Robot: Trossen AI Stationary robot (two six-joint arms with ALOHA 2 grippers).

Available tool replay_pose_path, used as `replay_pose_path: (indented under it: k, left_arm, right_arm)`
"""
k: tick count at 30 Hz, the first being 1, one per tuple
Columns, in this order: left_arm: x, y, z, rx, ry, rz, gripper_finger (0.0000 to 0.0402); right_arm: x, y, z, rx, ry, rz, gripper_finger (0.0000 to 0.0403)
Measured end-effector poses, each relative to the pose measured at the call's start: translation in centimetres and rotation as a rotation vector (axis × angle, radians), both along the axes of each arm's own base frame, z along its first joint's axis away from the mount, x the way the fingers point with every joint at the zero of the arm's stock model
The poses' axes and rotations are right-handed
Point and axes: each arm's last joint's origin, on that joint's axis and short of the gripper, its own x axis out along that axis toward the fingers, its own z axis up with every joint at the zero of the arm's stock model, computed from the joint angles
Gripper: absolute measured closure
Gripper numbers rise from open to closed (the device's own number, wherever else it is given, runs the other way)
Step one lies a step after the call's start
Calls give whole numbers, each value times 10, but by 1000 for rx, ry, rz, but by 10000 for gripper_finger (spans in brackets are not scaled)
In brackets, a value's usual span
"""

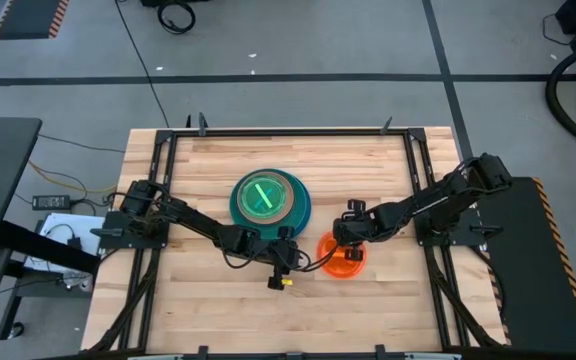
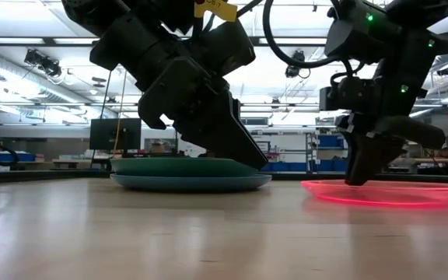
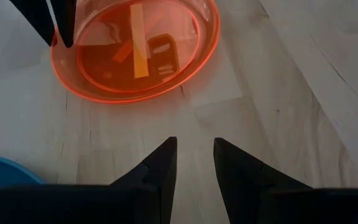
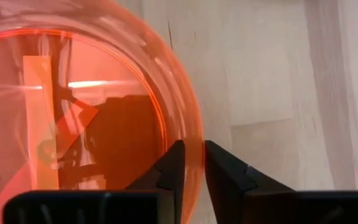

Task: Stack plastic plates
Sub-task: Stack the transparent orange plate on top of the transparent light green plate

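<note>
A translucent orange plate lies flat on the table to the right of a stack of plates. The stack shows a blue rim at the bottom, then teal and dark green, with translucent lime green on top. A tan plate shows too; a cyan plate does not. My right gripper points down at the orange plate's far rim and is closing on it. My left gripper is low over the bare table between the stack and the orange plate, its fingers a little apart and empty. My right gripper is closing on the orange plate's rim at the plate's far side, one finger inside the plate and one outside. The fingers come from above, pointing down. The plate lies flat with its bottom on the table.
The stack stands near the table's middle, just beyond my left gripper. Bare wood lies at the table's near side and along its left and right. A dark frame runs around the table's edge.
</note>
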Motion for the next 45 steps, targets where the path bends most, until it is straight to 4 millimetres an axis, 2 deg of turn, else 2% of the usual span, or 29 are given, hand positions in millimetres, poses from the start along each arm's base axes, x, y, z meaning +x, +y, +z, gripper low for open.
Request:
replay_pose_path:
  k: [7, 18, 25, 31, 36, 41, 45]
  left_arm:
    - [0, 0, 0, 0, 0, 0, 287]
    - [0, 0, 0, -1, -5, 0, 287]
    - [0, 0, 0, -17, -4, 13, 287]
    - [1, 14, 0, -255, 12, 328, 287]
    - [7, 22, 6, -382, -34, 434, 282]
    - [12, 21, 17, -311, -34, 541, 255]
    - [20, 20, 34, -240, -54, 602, 240]
  right_arm:
    - [1, 1, 2, 19, -7, 5, 395]
    - [11, 3, 14, 31, -35, 15, 398]
    - [22, 5, 29, 40, -69, 7, 397]
    - [25, 2, 37, -54, -91, -80, 397]
    - [29, 1, 46, -100, -134, -145, 398]
    - [29, 8, 52, -117, -135, -151, 398]
    - [29, 12, 53, -128, -142, -136, 398]
